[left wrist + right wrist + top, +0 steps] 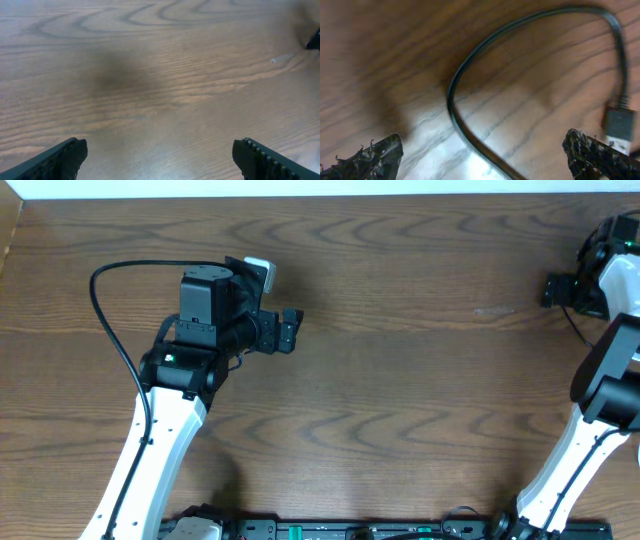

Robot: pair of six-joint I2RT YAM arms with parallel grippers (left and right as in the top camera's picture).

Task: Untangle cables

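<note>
Your L gripper (pixel 160 155) hangs released over the bench (pixel 400 380), left of centre. R gripper (pixel 484 152), by the right edge, is spread wide too; black cable (pixel 451 97) loops below it.

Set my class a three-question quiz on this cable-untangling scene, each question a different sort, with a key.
1. True or false: the right gripper is shut on the cable.
2. Below the left gripper lies: A a tangle, B bare table, C a tool.
3. Fill in: the cable's visible end carries a ____.
Key: 1 false, it is open above the cable. 2 B. 3 plug.
</note>
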